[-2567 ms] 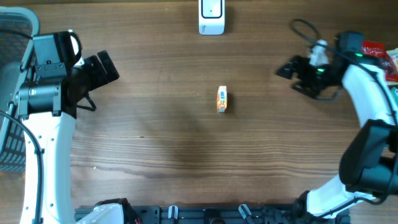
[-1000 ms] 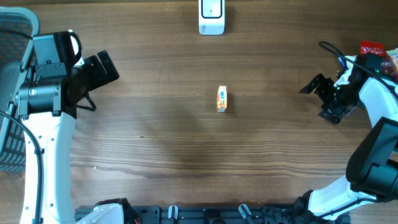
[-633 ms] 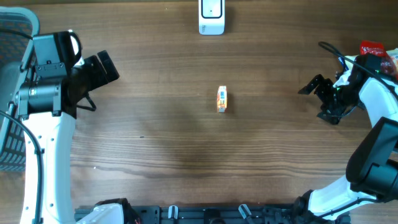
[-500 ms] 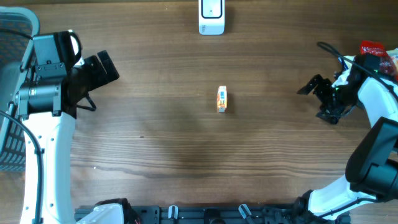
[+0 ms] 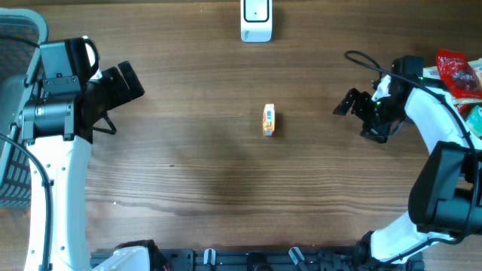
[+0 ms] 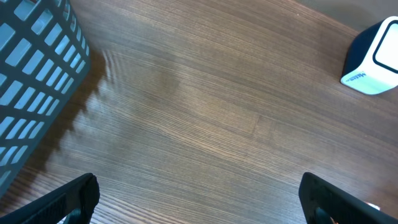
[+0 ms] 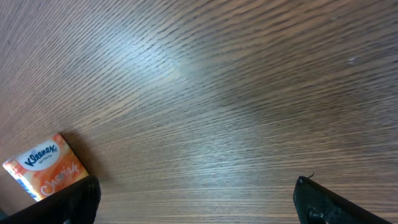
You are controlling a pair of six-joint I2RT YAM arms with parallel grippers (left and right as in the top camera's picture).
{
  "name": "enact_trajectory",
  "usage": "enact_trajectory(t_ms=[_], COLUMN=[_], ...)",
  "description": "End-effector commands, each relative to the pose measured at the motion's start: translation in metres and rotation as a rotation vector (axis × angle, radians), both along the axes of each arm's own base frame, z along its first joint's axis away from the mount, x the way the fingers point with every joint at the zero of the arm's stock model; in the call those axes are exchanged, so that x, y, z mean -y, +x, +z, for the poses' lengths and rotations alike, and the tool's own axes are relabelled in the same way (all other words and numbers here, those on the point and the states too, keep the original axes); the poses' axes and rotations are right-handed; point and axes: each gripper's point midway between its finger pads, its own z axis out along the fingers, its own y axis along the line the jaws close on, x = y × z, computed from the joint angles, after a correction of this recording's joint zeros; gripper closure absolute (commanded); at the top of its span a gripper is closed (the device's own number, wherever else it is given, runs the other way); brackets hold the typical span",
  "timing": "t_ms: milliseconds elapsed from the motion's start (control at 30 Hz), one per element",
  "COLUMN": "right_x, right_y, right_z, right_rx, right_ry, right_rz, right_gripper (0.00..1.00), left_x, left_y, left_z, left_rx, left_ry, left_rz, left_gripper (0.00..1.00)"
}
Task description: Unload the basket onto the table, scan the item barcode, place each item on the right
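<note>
**Kleenex pack sits alone, both grippers empty**

Mid-table, the pack [image 5: 269,120] lies with its long axis running near-to-far; the right wrist view reads "Kleenex" on its orange wrapper. The right gripper [image 5: 355,119] is well off to its right, jaws spread wide, holding nothing. The left gripper [image 5: 119,98] is far left, equally wide and empty. Beyond the pack, at the far edge, stands the scanner [image 5: 256,20].

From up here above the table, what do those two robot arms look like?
Both arms are rounded white shells with black joints. The left arm has a boxy black block near its wrist. The right arm trails a looping black cable. Each ends in a black two-finger gripper, the left gripper and the right gripper alike.
</note>
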Motion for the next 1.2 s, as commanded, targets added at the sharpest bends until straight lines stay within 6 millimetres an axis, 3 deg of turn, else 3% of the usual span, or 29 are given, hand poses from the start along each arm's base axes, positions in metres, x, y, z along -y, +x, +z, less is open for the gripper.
enact_trajectory(t_ms=[0, 333, 467, 700, 800, 933, 1167], right_x=[0.003, -0.003, -0.041, -0.088, -0.101, -0.109, -0.144], right_y=[0.000, -0.007, -0.007, -0.003, 0.000, 0.003, 0.005], right_z=[0.000, 0.001, 0.014, 0.015, 0.009, 0.001, 0.002], right_rx=[0.009, -0.010, 0.065, 0.088, 0.058, 0.047, 0.094], right_ry=[-0.033, 0.000, 0.148, 0.149, 0.075, -0.057, -0.088], right_rz=[0.015, 0.037, 0.199, 0.294, 0.235, 0.174, 0.203], right_gripper=[0.00, 0.00, 0.00, 0.01, 0.27, 0.48, 0.69], left_x=[-0.001, -0.001, -0.001, -0.001, -0.001, -0.001, -0.001], left_y=[0.000, 0.000, 0.000, 0.000, 0.000, 0.000, 0.000], left_z=[0.004, 0.004, 0.004, 0.004, 0.004, 0.004, 0.004], left_rx=[0.013, 0.013, 0.013, 0.013, 0.013, 0.013, 0.013], left_ry=[-0.009, -0.010, -0.010, -0.010, -0.009, -0.010, -0.009], left_rz=[0.016, 0.016, 0.016, 0.016, 0.016, 0.016, 0.016], left_gripper=[0.00, 0.00, 0.00, 0.00, 0.00, 0.00, 0.00])
